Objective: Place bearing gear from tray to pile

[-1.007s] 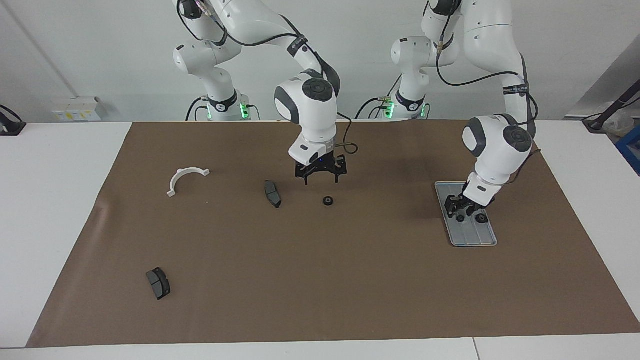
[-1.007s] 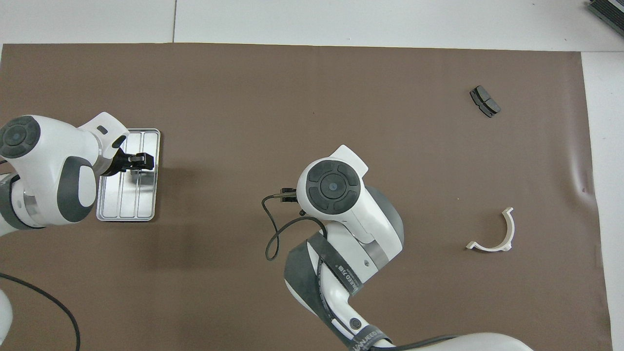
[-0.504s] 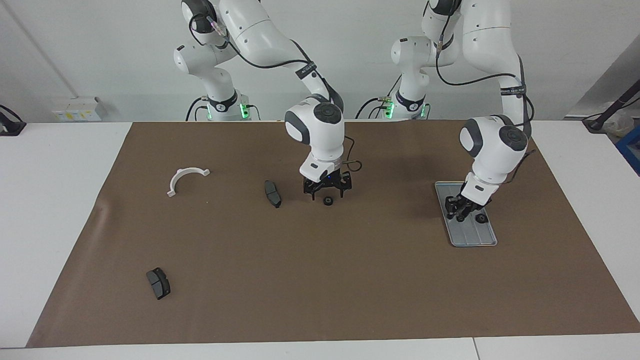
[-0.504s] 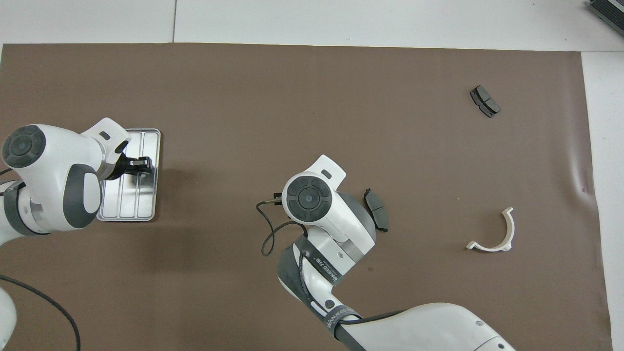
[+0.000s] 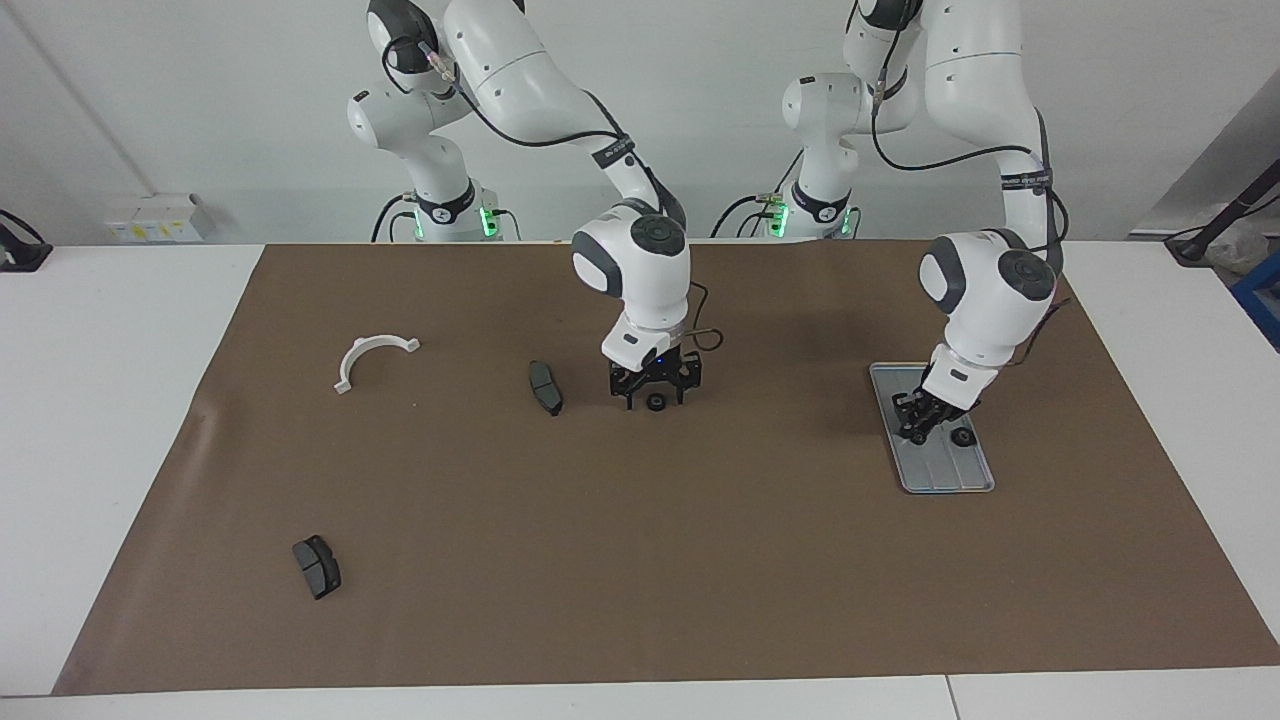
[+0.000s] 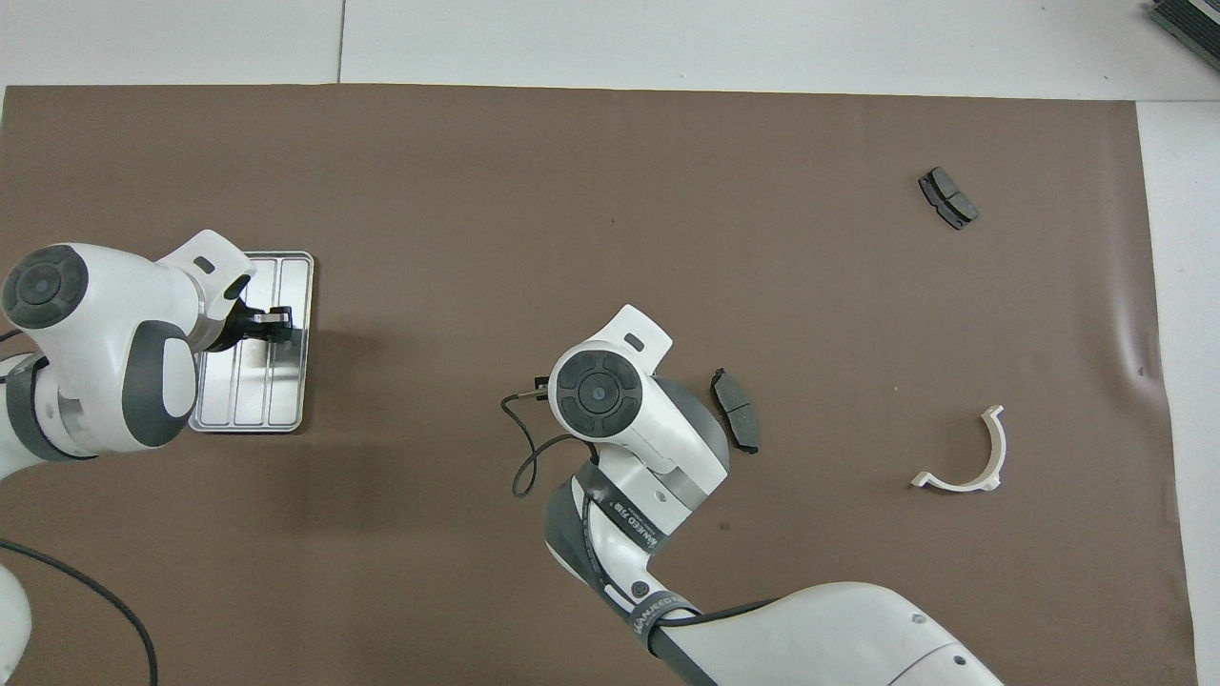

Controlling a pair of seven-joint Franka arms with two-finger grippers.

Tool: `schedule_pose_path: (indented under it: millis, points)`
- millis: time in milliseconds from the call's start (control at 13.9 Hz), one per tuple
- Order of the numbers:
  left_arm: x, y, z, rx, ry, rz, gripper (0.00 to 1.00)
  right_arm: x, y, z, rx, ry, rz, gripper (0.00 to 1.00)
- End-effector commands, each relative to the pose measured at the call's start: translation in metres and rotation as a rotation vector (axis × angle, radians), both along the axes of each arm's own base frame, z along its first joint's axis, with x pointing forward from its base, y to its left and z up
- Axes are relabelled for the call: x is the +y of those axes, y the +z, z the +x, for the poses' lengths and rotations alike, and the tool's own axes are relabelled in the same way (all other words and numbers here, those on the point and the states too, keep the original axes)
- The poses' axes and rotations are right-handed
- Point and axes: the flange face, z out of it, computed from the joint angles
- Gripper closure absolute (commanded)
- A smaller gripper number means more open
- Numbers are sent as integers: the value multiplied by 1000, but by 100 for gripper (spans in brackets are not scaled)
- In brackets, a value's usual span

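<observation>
Right gripper (image 5: 655, 398) is down at mid-table on the brown mat (image 5: 700, 560), jaws open and straddling a small black bearing gear (image 5: 655, 403). The gear sits directly between the tips, one finger on each side, gap visible both ways. It's round, so no long axis to line up with; squeeze dir. doesn't matter.

The pile lies toward the right arm's end of the table. Nearest piece is a dark pad (image 5: 545, 388) just beside the gear. The white bracket (image 5: 372, 353) sits further along, and a 2nd pad (image 5: 317, 566) is near the mat's corner, farthest from the robots. The right arm is clearly the closer one for that run.

Left gripper (image 5: 922, 425) is low on the tray (image 5: 950, 475) near the left arm's end; can't tell if it has a grip on anything. A 2nd gear (image 5: 962, 437) rests on the tray just beside it.
</observation>
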Motion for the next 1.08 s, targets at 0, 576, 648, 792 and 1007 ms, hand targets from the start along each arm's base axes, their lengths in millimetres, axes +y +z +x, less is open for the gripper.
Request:
schedule_pose_path:
  millis: [0,576,648,792,1007]
  points:
    - [-1,-3,-6,-9,10,-6,75,4,-3,-4,-11,-17,-6,23]
    - [-2,6,9,-28,8,-5,87,2,0,-1,-9,-23,-10,88]
    - [-5,8,11,-31,3,-5,88,0,4,0,-12,-26,-8,100]
    - [-6,14,16,-41,1,-6,90,-13,19,10,-30,-44,0,100]
    - [-25,38,30,-43,-2,-14,90,-65,46,33,-54,-79,5,100]
